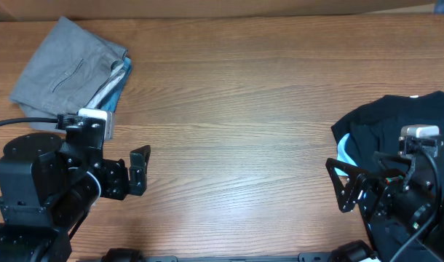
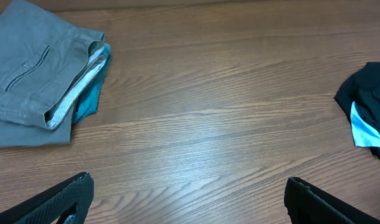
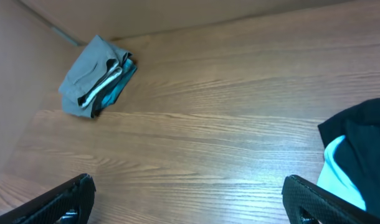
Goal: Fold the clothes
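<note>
Left claw (image 1: 138, 171) wide apart, nothing between the fingers, hovering high over bare wood at my near-left. Right claw (image 1: 340, 185) likewise spread and empty, near-right. Neither touches cloth.

Just beside and partly under the right arm: a dark garment (image 1: 382, 120), black or navy, lying in a rumpled heap with a light blue patch showing at its left edge. No straight edges, no layers squared up. I read it as unfolded.

Middle ground: the table (image 1: 244, 109) runs open between the two arms, wood grain only.

Far left corner: the grey shorts (image 1: 65, 73), lying flat in a compact, roughly rectangular packet, turned at an angle to the table edge. A slit pocket shows on the top face, and from the left wrist camera I see pale lining at the folded edge. They sit on top of a blue garment (image 1: 120, 80), whose edge peeks out along the right side. The two make a small stack, well apart from both claws.

Progress, my judgement: the grey shorts look folded and set aside, so that piece is done. What seems left is the dark heap on the right, if it belongs to the job. It would need spreading flat on the open wood first. I cannot tell what kind of garment it is from this heap.
</note>
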Robot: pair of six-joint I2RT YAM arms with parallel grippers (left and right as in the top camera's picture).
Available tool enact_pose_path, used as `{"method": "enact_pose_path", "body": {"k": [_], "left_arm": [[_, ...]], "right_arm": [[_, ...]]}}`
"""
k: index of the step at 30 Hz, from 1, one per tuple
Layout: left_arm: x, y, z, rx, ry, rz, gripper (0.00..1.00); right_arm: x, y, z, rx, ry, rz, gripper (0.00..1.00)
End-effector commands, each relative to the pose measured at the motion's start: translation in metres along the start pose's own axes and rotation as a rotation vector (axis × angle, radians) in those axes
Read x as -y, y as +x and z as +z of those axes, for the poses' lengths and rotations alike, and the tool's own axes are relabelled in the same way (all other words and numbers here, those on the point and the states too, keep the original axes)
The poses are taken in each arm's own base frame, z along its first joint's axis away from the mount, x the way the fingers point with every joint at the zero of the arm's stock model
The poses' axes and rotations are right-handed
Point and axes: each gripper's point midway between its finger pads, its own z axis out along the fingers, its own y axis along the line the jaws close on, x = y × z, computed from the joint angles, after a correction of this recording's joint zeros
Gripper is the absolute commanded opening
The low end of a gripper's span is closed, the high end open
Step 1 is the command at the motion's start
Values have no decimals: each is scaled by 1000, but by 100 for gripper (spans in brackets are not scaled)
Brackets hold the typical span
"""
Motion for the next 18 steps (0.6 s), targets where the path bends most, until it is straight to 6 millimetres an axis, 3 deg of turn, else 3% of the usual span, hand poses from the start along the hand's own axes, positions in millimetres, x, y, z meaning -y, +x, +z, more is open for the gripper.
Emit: {"method": "enact_pose_path", "body": {"k": [1,11,14,18], "left_arm": [[-1,-1,-1,3,-8,-2,100],[-1,-1,-1,3,-8,-2,100],[-1,-1,-1,3,-8,-2,100],[-1,-1,-1,3,-9,-2,100]], "right_arm": [[-2,-9,-1,32,-5,-40,100],[-20,-65,9,328,-59,-300,100],[-18,-67,21,395,-69,-304,100],[-3,-50,46,451,-64,-302,100]]}}
